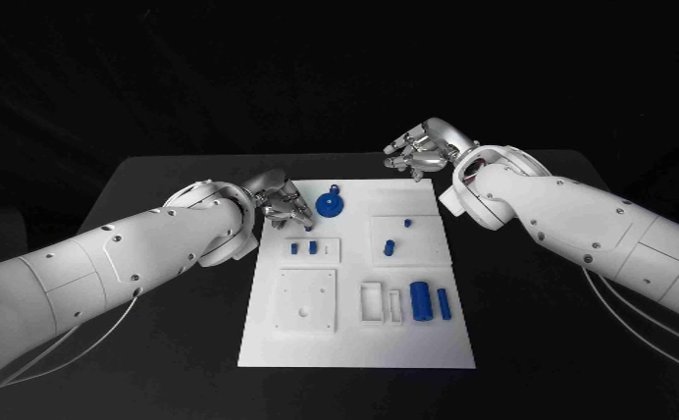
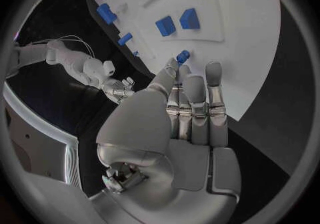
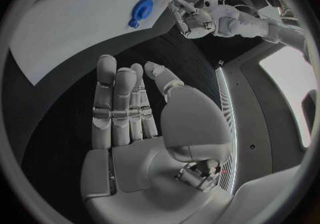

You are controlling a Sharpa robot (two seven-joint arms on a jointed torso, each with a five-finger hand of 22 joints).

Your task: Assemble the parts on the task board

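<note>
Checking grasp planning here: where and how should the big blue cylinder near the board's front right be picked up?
Grip the big blue cylinder across its round sides at mid-length, coming from above. It lies flat, lengthwise toward the robot, with a smaller cylinder close on its right, so fingers probably need to slip between. The right hand, empty, seems nearer that side.

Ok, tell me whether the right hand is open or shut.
Open. The right hand holds nothing; its fingers lie extended above the black table.

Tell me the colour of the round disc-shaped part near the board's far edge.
Blue; the round disc-shaped part shows best in the head view.
</note>
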